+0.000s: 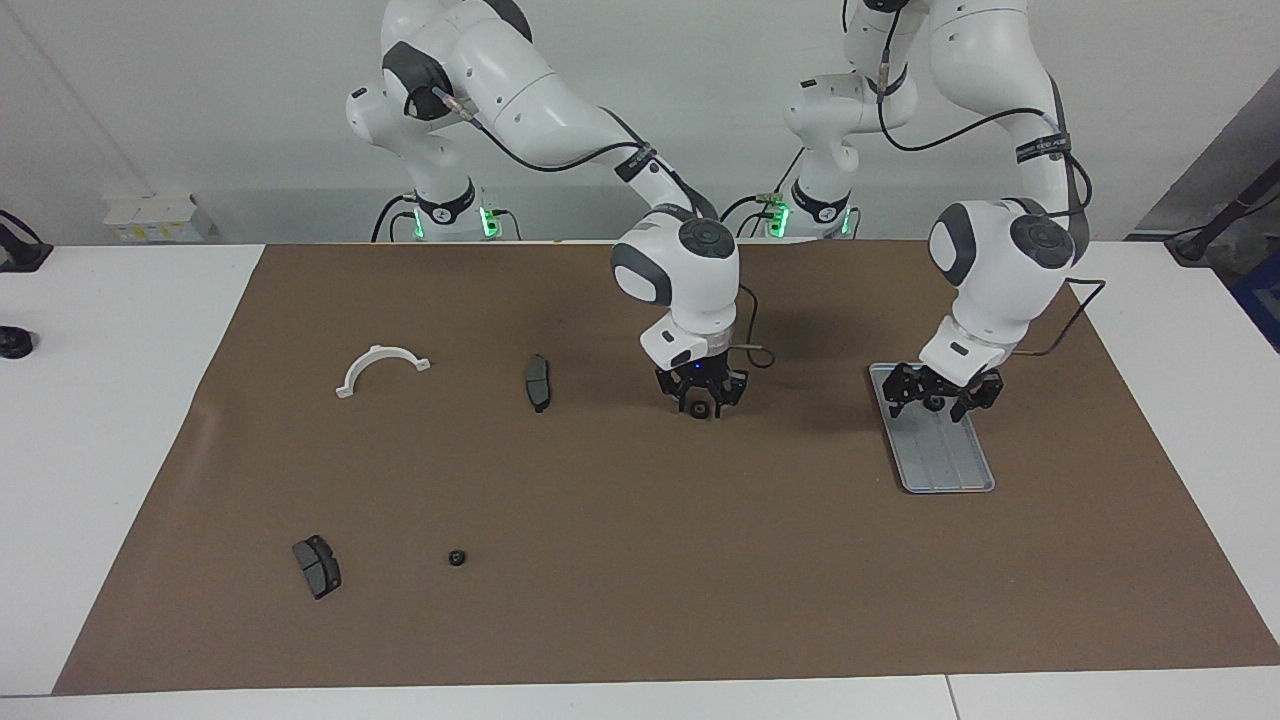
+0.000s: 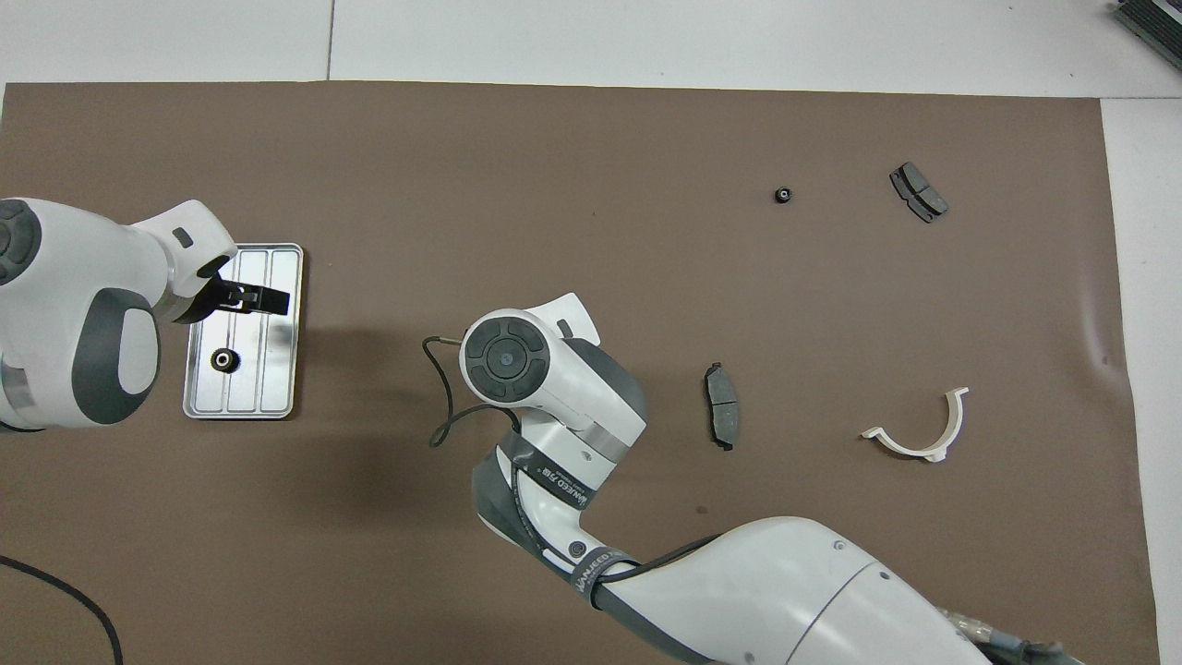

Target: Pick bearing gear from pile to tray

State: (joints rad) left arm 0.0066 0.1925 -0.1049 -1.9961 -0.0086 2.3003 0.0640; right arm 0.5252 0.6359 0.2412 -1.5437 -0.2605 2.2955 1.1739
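In the facing view, going from the right arm's end across, the white half-ring bracket lies in the upper part of the brown mat. Low in the frame are a dark brake pad and a loose bearing gear, apart from each other. A second brake pad lies mid-frame. Next to it, with open mat between them, the right arm bends down from the top of the frame. Its wrist is vertical and the right claw hangs low around a bearing gear at the mat.

The left arm drops steeply at the frame's other side, with the left claw spread and empty over the upper end of the tray. In the overhead view, one bearing gear rests in the tray's outer groove, below the claw tips. Wide empty mat fills the lower half of the facing view, and bare white table borders it.
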